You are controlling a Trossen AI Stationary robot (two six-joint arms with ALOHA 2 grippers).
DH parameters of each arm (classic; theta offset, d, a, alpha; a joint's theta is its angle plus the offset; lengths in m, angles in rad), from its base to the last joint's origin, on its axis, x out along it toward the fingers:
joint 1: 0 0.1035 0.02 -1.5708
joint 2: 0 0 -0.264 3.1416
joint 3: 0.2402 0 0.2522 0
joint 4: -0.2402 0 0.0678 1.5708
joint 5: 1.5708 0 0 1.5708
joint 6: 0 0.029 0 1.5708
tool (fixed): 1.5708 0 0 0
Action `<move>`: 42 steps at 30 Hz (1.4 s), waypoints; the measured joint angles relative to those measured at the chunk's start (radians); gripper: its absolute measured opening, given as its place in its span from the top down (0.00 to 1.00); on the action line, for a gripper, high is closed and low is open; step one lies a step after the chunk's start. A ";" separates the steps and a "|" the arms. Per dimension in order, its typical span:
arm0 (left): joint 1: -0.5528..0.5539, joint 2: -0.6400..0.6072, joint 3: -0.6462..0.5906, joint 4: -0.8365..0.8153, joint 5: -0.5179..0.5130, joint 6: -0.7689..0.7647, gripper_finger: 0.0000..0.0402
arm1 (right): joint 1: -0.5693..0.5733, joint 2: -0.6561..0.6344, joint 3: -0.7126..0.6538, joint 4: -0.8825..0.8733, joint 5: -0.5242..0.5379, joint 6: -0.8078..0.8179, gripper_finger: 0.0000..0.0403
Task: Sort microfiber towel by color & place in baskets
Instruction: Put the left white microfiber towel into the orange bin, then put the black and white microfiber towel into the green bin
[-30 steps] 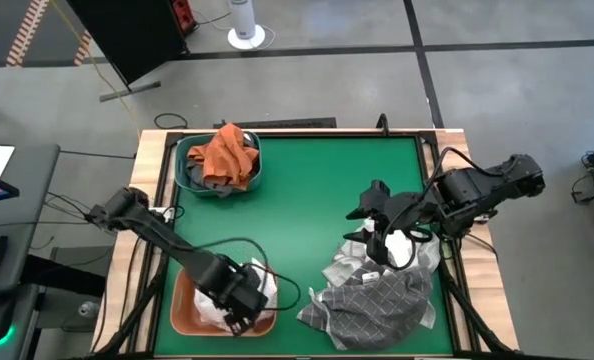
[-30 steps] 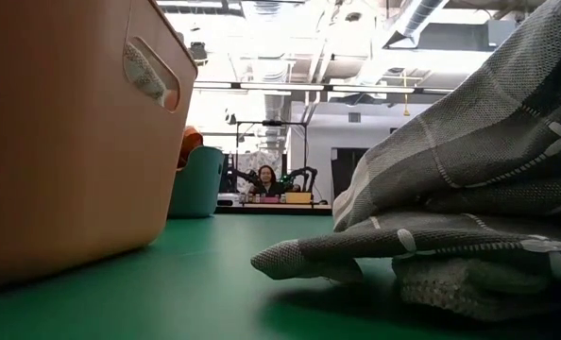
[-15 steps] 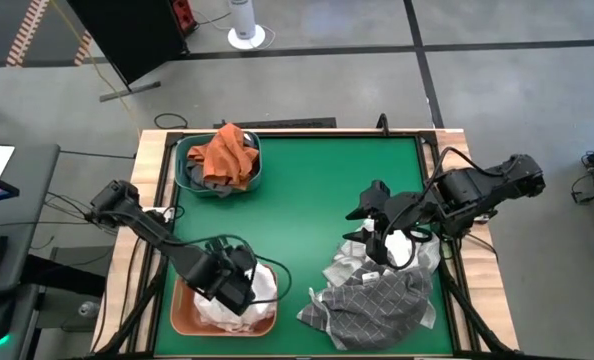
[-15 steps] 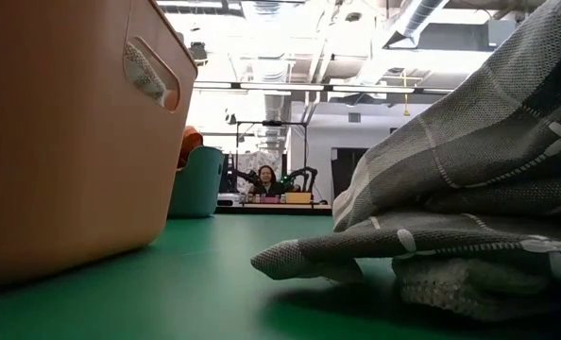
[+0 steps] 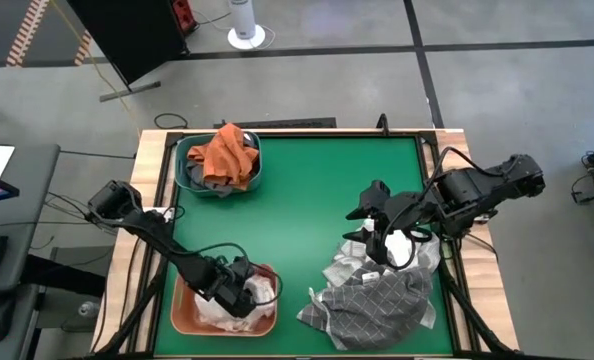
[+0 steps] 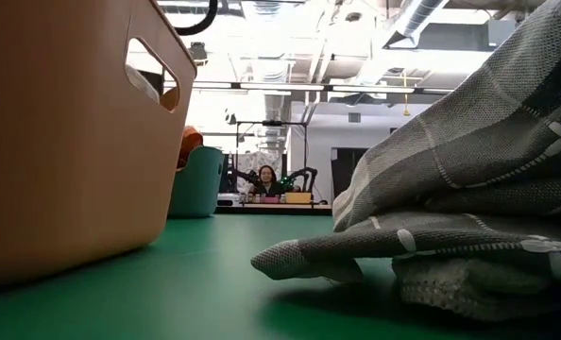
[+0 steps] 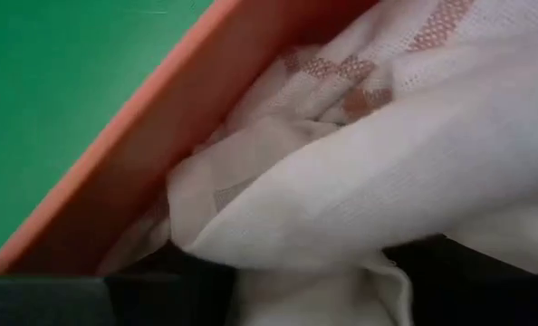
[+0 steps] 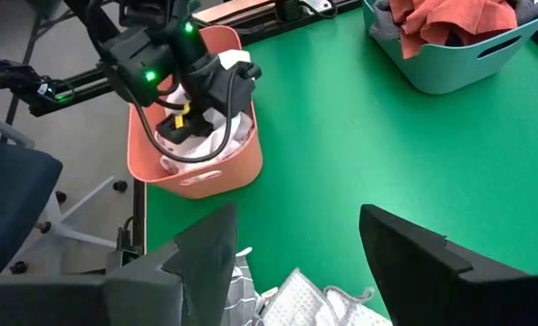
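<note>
The green worktop (image 5: 317, 200) carries everything, and the salmon basket (image 5: 182, 315) at its near left corner serves as the landmark here. Far across the worktop from that basket, at the near right, lies the largest heap of cloth: a grey grid-lined towel (image 5: 372, 300) spread over pale checked towels (image 5: 352, 262). Straight back from the salmon basket, at the far left corner, stands the teal basket (image 5: 189, 175), filled with a rust orange towel (image 5: 227, 152) over a dark grey one. The right arm hangs over the heap, well apart from the salmon basket, its right gripper (image 8: 292, 240) with fingers (image 8: 206, 254) spread wide and empty above the pale towels. Inside the salmon basket sits a bundle of white towels (image 5: 252, 295), and the left gripper (image 5: 239, 290) is down among them; its fingers are buried in the cloth, part open.
</note>
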 joint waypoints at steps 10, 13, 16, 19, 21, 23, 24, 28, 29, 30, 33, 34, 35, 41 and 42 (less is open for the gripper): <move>0.045 -0.060 0.127 -0.136 0.014 0.071 0.44 | 0.000 0.000 0.000 -0.013 0.000 0.000 0.35; 0.054 -0.104 0.174 -0.216 0.015 0.045 0.44 | 0.000 0.000 0.000 -0.013 0.000 -0.004 0.35; 0.056 -0.151 0.207 -0.272 0.015 -0.013 0.44 | 0.000 0.000 0.000 -0.013 0.000 -0.008 0.35; 0.057 -0.192 0.224 -0.324 0.031 -0.093 0.44 | 0.000 0.000 0.000 -0.013 0.000 -0.008 0.35; 0.056 -0.211 0.226 -0.390 0.069 -0.157 0.44 | 0.000 0.000 0.000 -0.013 0.000 -0.008 0.35; 0.054 -0.214 0.226 -0.474 0.126 -0.197 0.44 | 0.000 0.000 0.000 -0.013 0.000 -0.009 0.35; 0.049 -0.211 0.226 -0.519 0.152 -0.211 0.44 | 0.000 0.000 0.000 -0.013 0.000 -0.009 0.35; 0.028 -0.173 0.226 -0.611 0.246 -0.216 0.44 | 0.000 0.000 0.000 -0.013 0.000 -0.014 0.35; 0.025 -0.158 0.226 -0.614 0.266 -0.208 0.44 | 0.000 0.000 0.000 -0.013 0.000 -0.017 0.35; 0.023 -0.140 0.226 -0.613 0.286 -0.200 0.44 | 0.000 0.000 0.000 -0.012 0.000 -0.023 0.35; 0.020 -0.078 0.226 -0.601 0.336 -0.159 0.44 | 0.000 0.000 0.000 -0.008 0.000 -0.025 0.35; 0.020 -0.055 0.226 -0.598 0.345 -0.148 0.44 | 0.000 0.000 0.000 -0.008 0.000 -0.026 0.35; 0.020 -0.034 0.226 -0.598 0.347 -0.137 0.44 | 0.000 0.000 0.000 -0.008 0.000 -0.027 0.35; 0.020 0.090 0.226 -0.597 0.345 -0.075 0.44 | -0.002 0.000 0.000 -0.008 0.000 -0.029 0.35; 0.020 0.110 0.226 -0.590 0.342 -0.068 0.44 | -0.002 0.000 0.000 -0.008 0.000 -0.029 0.35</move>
